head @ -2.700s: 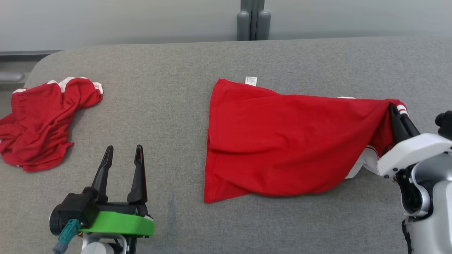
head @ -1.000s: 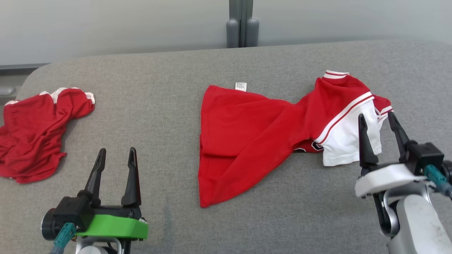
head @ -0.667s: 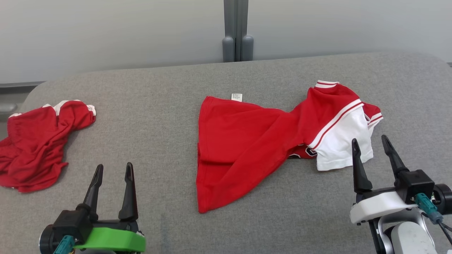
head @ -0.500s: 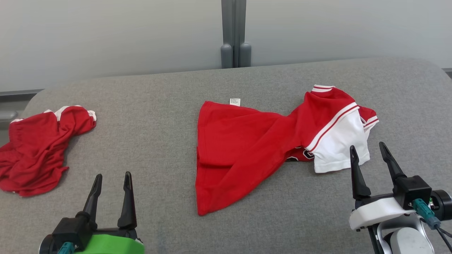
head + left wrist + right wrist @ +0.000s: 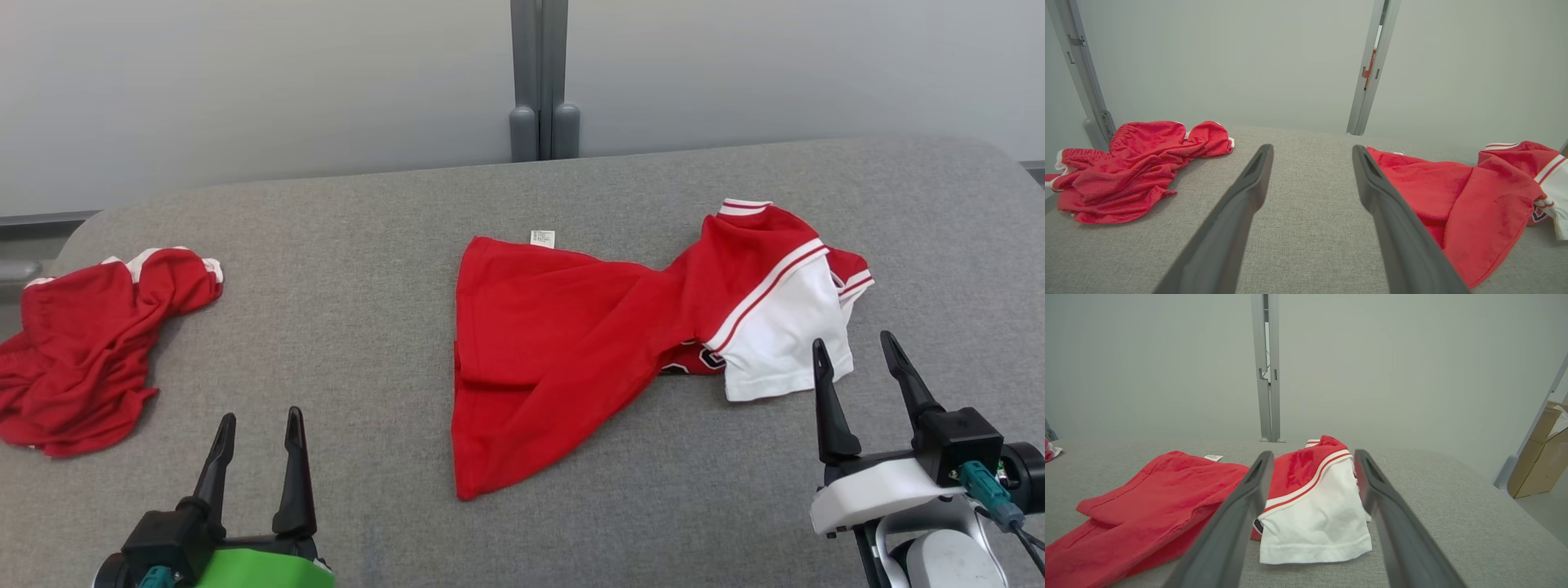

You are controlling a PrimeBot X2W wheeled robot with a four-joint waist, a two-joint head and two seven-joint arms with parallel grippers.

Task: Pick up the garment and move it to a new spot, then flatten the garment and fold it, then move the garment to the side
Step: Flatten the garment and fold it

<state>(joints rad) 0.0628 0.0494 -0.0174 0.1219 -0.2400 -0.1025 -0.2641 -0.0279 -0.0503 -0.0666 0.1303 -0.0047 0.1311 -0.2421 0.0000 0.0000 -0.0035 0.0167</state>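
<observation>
Near the middle of the grey fabric-covered counter (image 5: 367, 245), reaching toward its right side: red garment (image 5: 563, 343), lying unfolded and only partly flat. Broad at the left with a straight edge, doubled over along the near-left side, narrowing and bunched toward the right. Ends there in a white sleeve (image 5: 775, 347) trimmed with red and white stripes. Small white label (image 5: 542, 238) poking out at the far-left corner of the cloth. Dark lettering peeking from under the fold beside the sleeve, too hidden to read. At lower right of the head view, right end effector (image 5: 851, 339) released and empty, two dark fingers spread apart and pointing away from the robot, tips held well above the counter, clear of the cloth. From its wrist view, sleeve framed between the two fingers. At lower left, left end effector (image 5: 260, 415) likewise released, grasping nothing, fingers parted over bare counter, well apart from the garment's near-left corner. Far to the left, close to the counter's rounded corner: crumpled red cloth (image 5: 90, 343) with white trim, heaped loosely, well apart from the garment. Behind the counter, plain pale wall (image 5: 245, 82) and a grey upright post (image 5: 539, 73) at about the middle. Beyond the counter's right end, seen from the right wrist view, brown cardboard box (image 5: 1541, 457) on the floor.
</observation>
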